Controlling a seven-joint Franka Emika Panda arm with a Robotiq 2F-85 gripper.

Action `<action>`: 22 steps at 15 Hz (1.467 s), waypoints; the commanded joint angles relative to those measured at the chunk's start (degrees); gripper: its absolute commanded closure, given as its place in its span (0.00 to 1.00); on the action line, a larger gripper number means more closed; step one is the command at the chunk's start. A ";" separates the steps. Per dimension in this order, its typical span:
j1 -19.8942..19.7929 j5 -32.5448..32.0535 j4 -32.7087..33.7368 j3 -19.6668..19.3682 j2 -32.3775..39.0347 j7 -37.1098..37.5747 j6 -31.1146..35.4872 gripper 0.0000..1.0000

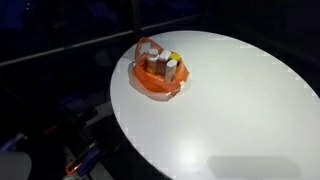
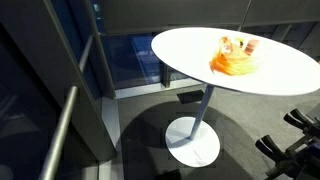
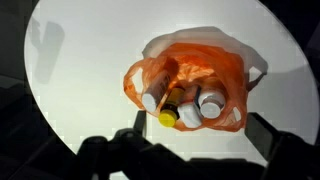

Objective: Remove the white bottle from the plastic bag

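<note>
Only my wrist view shows the gripper (image 3: 190,150), cut off, fingers apart; both exterior views blur the white cylindrical bottles (image 1: 172,68) in the orange plastic bag (image 1: 152,82)

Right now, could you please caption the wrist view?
Top-down: orange plastic bag holding several bottles on a round white table.
</note>
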 commanded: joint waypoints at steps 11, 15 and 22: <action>2.89 1.32 6.79 -3.91 4.47 -2.08 -5.31 0.00; 3.69 3.85 13.37 -6.56 9.44 -4.96 -8.90 0.00; 4.66 13.42 20.67 -13.32 17.29 -19.02 -8.52 0.00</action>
